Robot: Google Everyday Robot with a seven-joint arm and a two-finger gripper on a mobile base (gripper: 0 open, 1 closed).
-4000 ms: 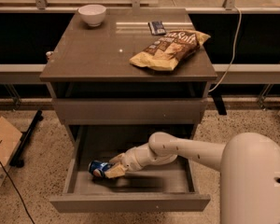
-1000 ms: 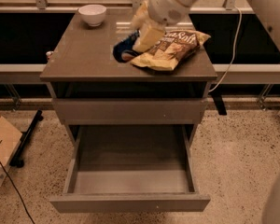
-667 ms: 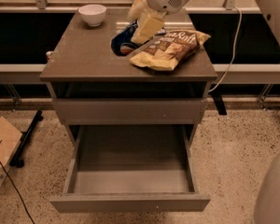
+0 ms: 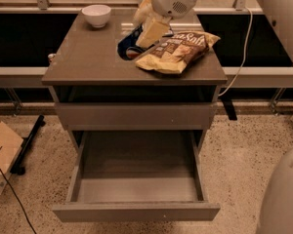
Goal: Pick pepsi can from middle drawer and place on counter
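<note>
The pepsi can [image 4: 128, 45] is blue and is held tilted just over the middle of the counter [image 4: 83, 57]. It is next to the left end of a chip bag. I cannot tell whether it touches the counter. My gripper [image 4: 138, 39] reaches down from the top of the view and is shut on the can, its tan fingers [image 4: 150, 30] covering the can's right side. The middle drawer [image 4: 136, 182] is pulled out at the bottom of the cabinet and its flat grey inside is bare.
A yellow-brown chip bag [image 4: 178, 51] lies on the right of the counter. A white bowl [image 4: 96, 14] stands at its back left. A cardboard box [image 4: 1, 155] is on the floor at left. A white cable [image 4: 240, 65] hangs at right. My own body [image 4: 283, 194] fills the lower right corner.
Four seconds ago my gripper held the can inside the drawer. It has since lifted the can out to the counter. Over the last second it has moved slightly back and down.
</note>
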